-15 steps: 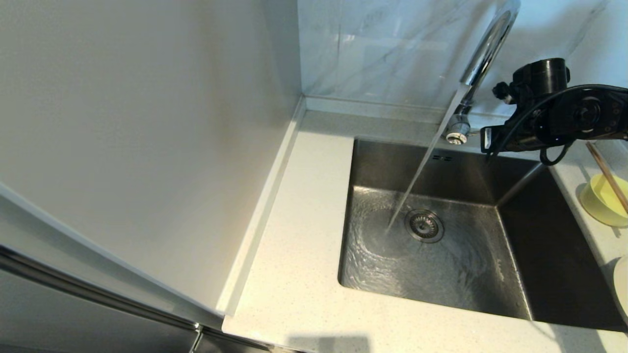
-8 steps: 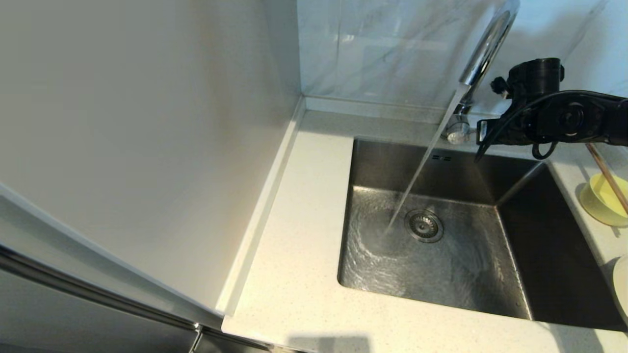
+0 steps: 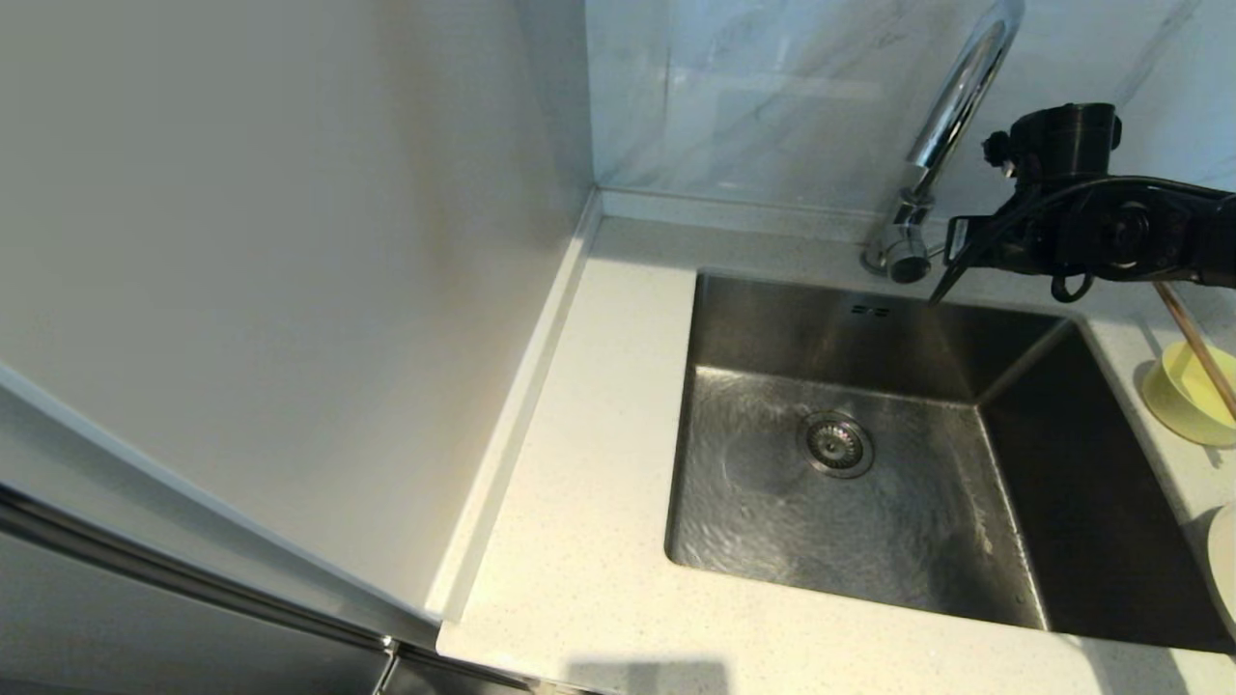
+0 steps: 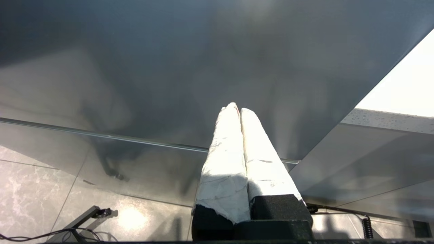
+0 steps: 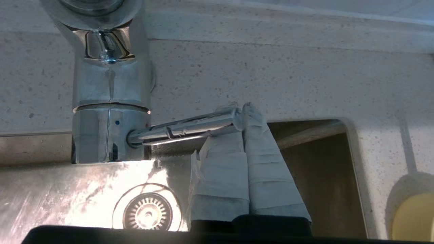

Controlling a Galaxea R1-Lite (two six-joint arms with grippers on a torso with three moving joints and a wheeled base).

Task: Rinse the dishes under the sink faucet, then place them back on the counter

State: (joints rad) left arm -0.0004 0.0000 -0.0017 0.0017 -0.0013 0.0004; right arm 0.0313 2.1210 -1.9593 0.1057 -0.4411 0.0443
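Observation:
The chrome sink faucet (image 3: 951, 97) stands behind the steel sink (image 3: 869, 328), and no water runs from it. My right gripper (image 3: 941, 290) is beside the faucet's base, shut, with its taped fingertips (image 5: 252, 113) against the end of the thin lever (image 5: 183, 128). Nothing is held between the jaws. The pale yellow bowl (image 3: 1183, 396) sits on the counter (image 3: 599, 483) to the right of the sink, and the brown chopsticks (image 3: 1193, 343) rest across it. Only an edge of the cream plate (image 3: 1224, 569) shows at the right. My left gripper (image 4: 237, 108) is shut and empty, parked low by a cabinet front.
The sink floor is wet around the drain strainer (image 3: 835, 444). A tall white panel (image 3: 290, 290) rises along the counter's left side. The marble wall (image 3: 772, 97) stands behind the faucet.
The stream of water that ran from the faucet into the sink has stopped. My right gripper stayed at the lever, shifting a little to the left and then slightly up.

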